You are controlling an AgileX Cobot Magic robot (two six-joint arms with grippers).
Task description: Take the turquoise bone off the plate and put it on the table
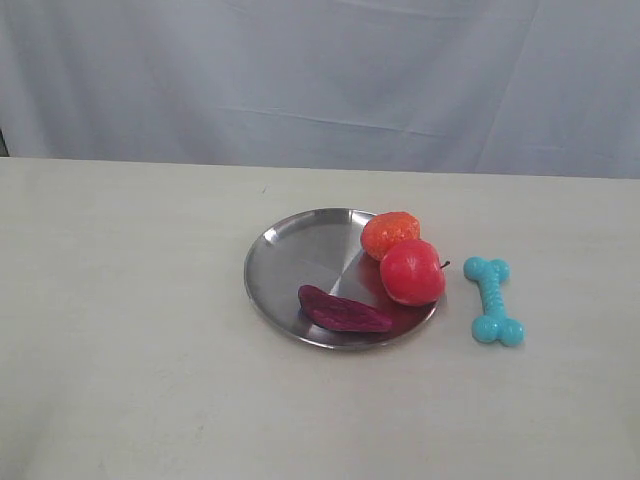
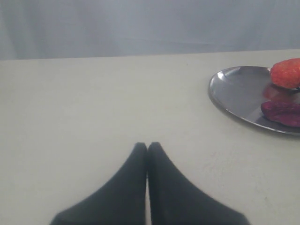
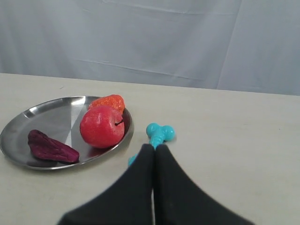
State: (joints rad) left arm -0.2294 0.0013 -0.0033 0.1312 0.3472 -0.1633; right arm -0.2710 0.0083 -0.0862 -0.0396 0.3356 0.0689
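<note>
Pale grey cloth backdrop (image 1: 320,80) across upper third of exterior view, faint creases. Below it, beige matte table (image 1: 120,350) filling rest of frame. Round shiny silver plate (image 1: 290,255) flat on table, just right of centre.

Left gripper (image 2: 147,146) well above bare table in left wrist view, black fingers pressed together tip to tip, nothing between them; plate off at right edge of that frame. Right gripper (image 3: 154,147) likewise: fingers closed against each other, empty, tips in front of bone's shaft in right wrist view. Not touching it.

On plate's right side: red apple (image 1: 411,272) near rim, stem pointing right. Bumpy orange-red fruit (image 1: 390,234) just above it in frame, touching apple. Dark purple slice (image 1: 343,311) flat at plate's lower edge, below and left of apple.

Turquoise bone (image 1: 493,300) off plate, flat on table just right of plate rim, clear gap between. Long axis roughly top to bottom of frame, lower end slightly further right. All four knobs and ribbed shaft visible in exterior view; in right wrist view only one knobbed end plus sliver of other end, rest hidden behind gripper fingers.
</note>
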